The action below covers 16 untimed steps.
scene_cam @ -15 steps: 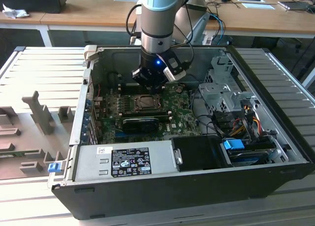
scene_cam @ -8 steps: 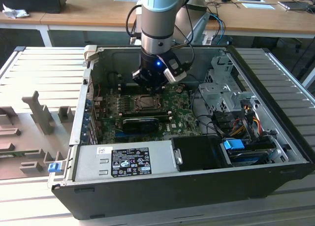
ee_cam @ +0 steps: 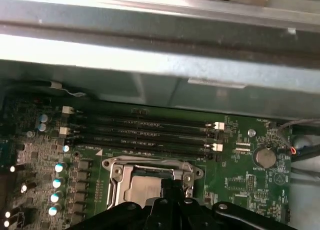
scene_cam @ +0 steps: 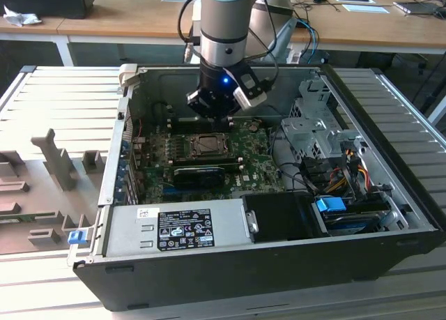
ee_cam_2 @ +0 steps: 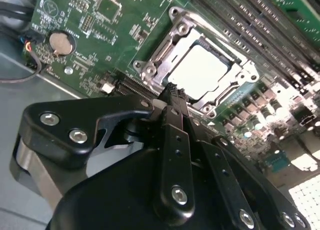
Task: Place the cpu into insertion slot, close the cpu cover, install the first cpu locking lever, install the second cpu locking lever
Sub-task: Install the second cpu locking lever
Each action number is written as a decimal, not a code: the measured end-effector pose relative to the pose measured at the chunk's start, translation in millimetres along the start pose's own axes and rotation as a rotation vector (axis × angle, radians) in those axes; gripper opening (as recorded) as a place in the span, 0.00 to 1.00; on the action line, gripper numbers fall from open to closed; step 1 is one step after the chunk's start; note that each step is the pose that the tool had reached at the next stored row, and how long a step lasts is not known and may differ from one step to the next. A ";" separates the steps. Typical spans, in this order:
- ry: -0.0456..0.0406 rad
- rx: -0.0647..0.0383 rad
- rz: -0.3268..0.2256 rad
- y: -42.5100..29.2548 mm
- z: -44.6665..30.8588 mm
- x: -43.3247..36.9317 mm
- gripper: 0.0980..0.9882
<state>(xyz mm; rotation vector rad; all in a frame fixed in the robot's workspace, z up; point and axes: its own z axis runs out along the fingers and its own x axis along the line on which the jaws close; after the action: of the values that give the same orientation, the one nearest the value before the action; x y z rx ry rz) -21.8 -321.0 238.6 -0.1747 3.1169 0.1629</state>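
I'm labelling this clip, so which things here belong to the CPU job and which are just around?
Part of the job:
- cpu, seated in the insertion slot
- cpu cover framing it
- pincer, hovering at the socket's edge

Just around:
- memory slots
- coin cell battery
- power supply
- drive cage

Silver-grey arm (scene_cam: 224,27), black gripper (ee_cam_2: 172,97); silver screws

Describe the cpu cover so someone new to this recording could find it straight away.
Inside the open computer case, find the green motherboard and the gripper poised above it. Under the fingertips lies the cpu cover, a silvery metal frame lying flat around the pale cpu. Unlike the long black memory slots beside it, it is square and shiny.
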 end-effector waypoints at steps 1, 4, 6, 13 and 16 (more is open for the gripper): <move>0.0000 0.000 0.000 -2.4 -0.2 0.3 0.01; 0.0000 0.000 0.000 -10.8 -1.0 1.2 0.01; 0.0000 0.000 0.000 -15.8 -1.6 1.8 0.01; 0.0070 -0.004 0.001 -48.2 -0.7 5.5 0.01; 0.0046 -0.028 0.001 -57.0 -0.6 6.7 0.01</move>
<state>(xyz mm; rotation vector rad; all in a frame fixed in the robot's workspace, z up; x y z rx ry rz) -22.1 -378.1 233.2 -0.1742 3.1206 0.2062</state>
